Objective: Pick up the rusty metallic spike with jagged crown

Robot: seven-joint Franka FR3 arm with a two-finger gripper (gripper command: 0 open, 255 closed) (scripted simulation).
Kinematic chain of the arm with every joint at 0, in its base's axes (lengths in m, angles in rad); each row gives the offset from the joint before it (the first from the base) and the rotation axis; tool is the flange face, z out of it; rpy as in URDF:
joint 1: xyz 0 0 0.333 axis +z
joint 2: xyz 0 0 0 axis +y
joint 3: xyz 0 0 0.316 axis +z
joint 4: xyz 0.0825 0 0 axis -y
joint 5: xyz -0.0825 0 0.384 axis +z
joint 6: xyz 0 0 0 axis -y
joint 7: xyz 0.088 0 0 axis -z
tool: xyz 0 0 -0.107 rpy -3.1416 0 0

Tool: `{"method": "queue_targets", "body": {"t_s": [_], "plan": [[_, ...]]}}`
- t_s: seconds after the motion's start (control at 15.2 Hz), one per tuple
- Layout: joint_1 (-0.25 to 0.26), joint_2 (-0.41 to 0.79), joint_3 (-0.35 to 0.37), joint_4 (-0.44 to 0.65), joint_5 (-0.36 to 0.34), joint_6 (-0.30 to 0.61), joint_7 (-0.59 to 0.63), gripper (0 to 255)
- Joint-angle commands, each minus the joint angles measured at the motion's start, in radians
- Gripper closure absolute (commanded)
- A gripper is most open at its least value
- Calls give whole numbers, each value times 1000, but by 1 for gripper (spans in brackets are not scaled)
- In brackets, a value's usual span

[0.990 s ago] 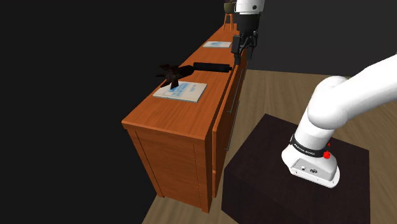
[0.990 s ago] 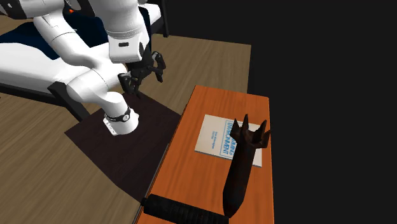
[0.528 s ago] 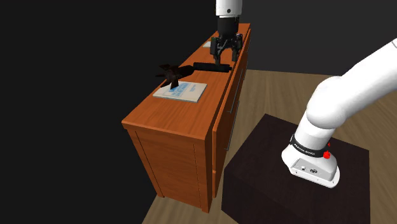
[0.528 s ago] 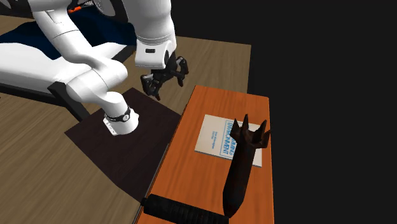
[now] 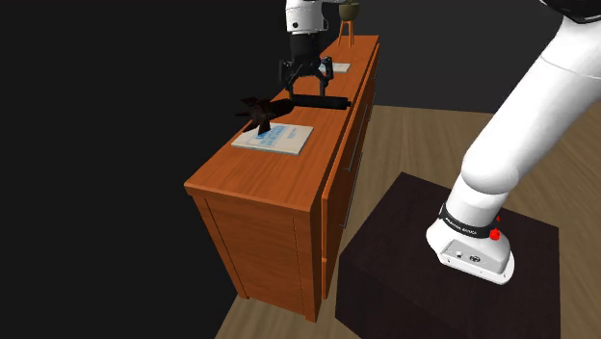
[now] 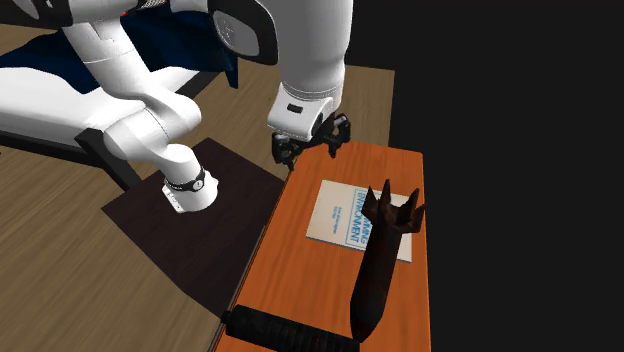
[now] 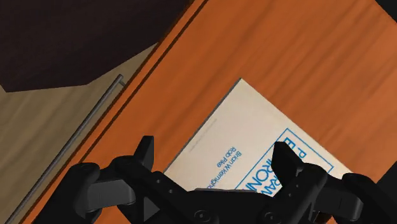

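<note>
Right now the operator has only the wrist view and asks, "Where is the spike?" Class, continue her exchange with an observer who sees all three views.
Observer: The dark brown spike lies on the orange-brown dresser, with its jagged crown over a corner of a book.
Operator: Is anything close to it?
Observer: A black cylinder lies across the top, near the spike's pointed tip.
Operator: Am I close to it myself?
Observer: No. The gripper hangs in the air above the dresser, apart from the spike.
</note>
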Motion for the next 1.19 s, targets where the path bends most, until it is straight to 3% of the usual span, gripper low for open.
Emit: {"method": "queue_targets", "body": {"t_s": [0.0, 0.73, 0.99, 1.12], "plan": [[-9, 86, 8, 74, -6, 3, 92, 0], [-15, 562, -32, 589, -35, -78, 519, 0], [0, 746, -94, 831, -13, -147, 645, 0], [24, 773, -141, 856, 11, -148, 653, 0]]}}
